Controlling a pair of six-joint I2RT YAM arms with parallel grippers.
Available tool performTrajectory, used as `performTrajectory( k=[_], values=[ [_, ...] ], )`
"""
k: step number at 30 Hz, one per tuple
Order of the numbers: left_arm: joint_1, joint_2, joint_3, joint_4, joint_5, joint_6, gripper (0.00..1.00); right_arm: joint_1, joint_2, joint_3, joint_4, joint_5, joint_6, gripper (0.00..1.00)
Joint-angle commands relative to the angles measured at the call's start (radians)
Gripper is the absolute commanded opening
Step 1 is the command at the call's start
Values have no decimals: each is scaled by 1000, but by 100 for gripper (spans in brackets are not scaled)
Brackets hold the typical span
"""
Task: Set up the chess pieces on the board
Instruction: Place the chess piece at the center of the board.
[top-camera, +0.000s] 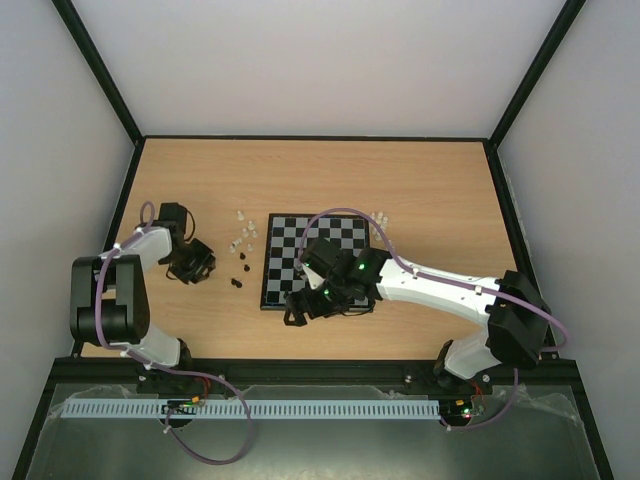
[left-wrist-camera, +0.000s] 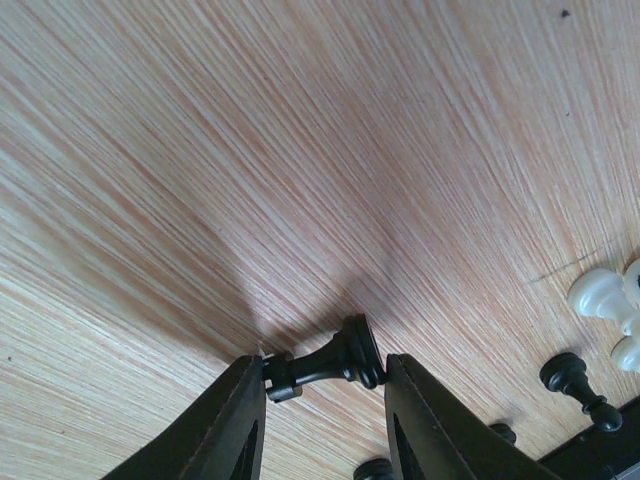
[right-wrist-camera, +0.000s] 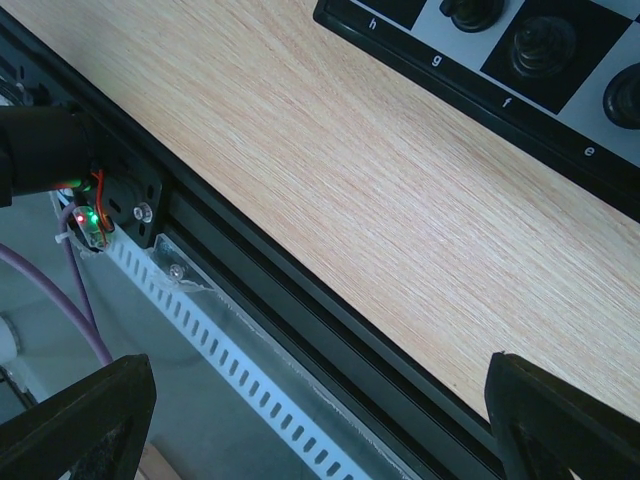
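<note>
Board (right-wrist-camera: 470, 78) holds black pieces (right-wrist-camera: 543, 42) — left tool (left-wrist-camera: 325, 368) grips one loose piece (left-wrist-camera: 335, 360).

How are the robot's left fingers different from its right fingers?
The left gripper has its fingers close together, pinching a black chess piece held sideways; the right gripper has its fingers wide apart with nothing between them. The left gripper is over bare table, to the left of the board; the right gripper hangs by the board's near edge. Both have black fingers.
</note>
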Motion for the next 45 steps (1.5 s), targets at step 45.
performTrajectory(
  k=[45],
  values=[
    [20,-287,-26,-83,12,-703,48,-4,-245,-32,14,-49,64,91]
  ],
)
